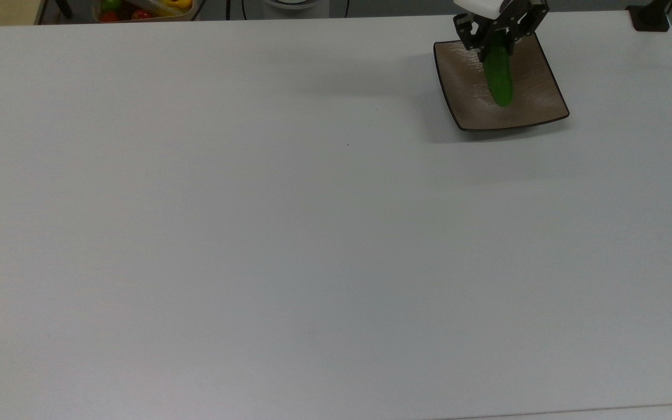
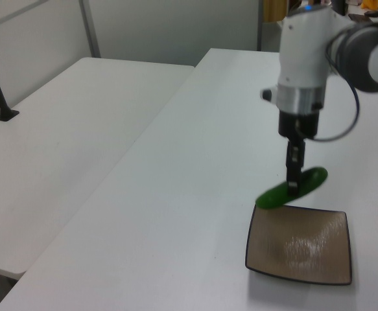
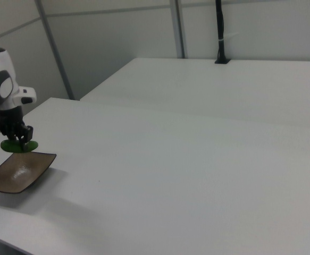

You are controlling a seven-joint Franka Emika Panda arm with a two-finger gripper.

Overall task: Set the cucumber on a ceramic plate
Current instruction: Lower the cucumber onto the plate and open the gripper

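White table (image 1: 254, 233) carries the ceramic plate (image 1: 522, 111) at the top view's far right. Gripper (image 1: 497, 45) clamps the cucumber (image 1: 499, 81) above the plate, its long axis running near-to-far in the top view, roughly level.

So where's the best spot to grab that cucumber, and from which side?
Around the middle, from straight above, as the gripper is doing now. The cucumber is a smooth, rounded cylinder held roughly level over the plate; pinching across its narrow width at mid-length probably keeps it balanced, so neither end tips down.
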